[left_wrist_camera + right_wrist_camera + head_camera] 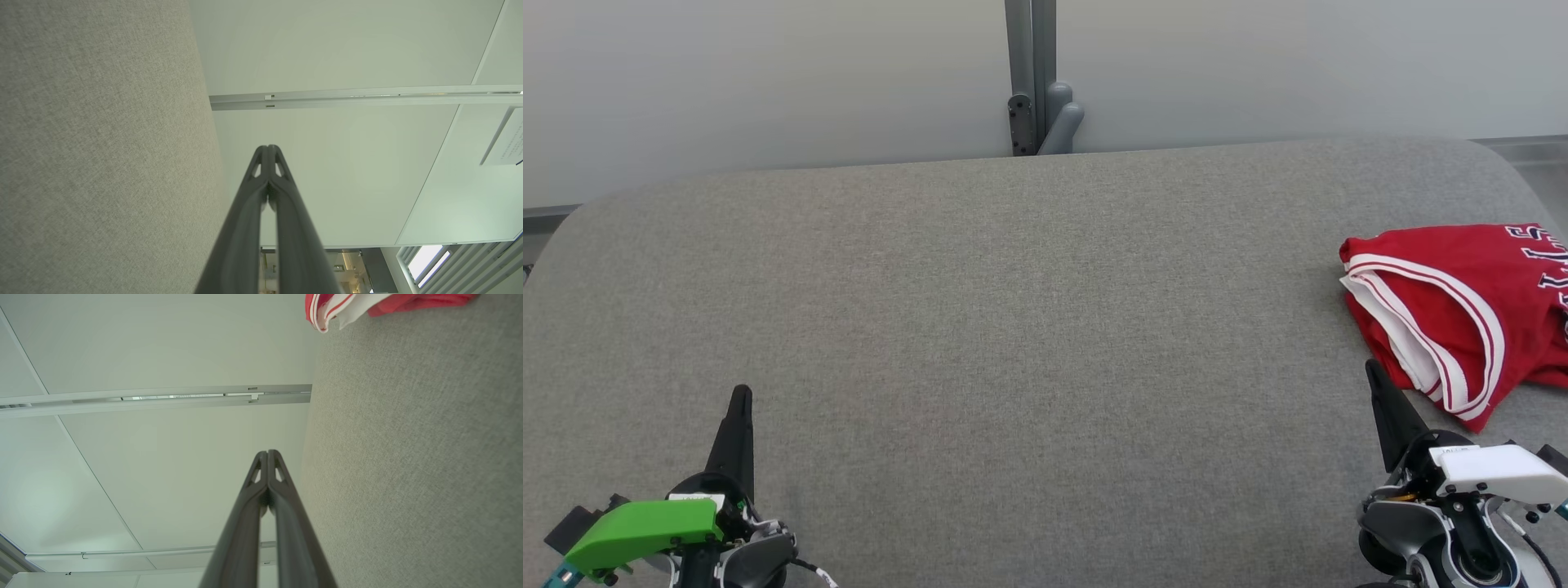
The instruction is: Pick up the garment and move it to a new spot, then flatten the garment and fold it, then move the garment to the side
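A: Dark fingers first. Your left gripper (740,398) is clenched with nothing in it, at the near left over the grey fabric table (1013,327).

B: And my right gripper (1374,371)?

A: It's clenched and empty too, at the near right. Its tip sits just beside the red shirt (1454,302), which lies folded at the table's right edge. A grey post (1031,77) stands behind the far edge.

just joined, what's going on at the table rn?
Nothing is being handled. The red garment lies folded near the right edge of the grey table. Both grippers are shut and empty: the left gripper sits at lower left, the right gripper just beside the garment. Folding looks done.
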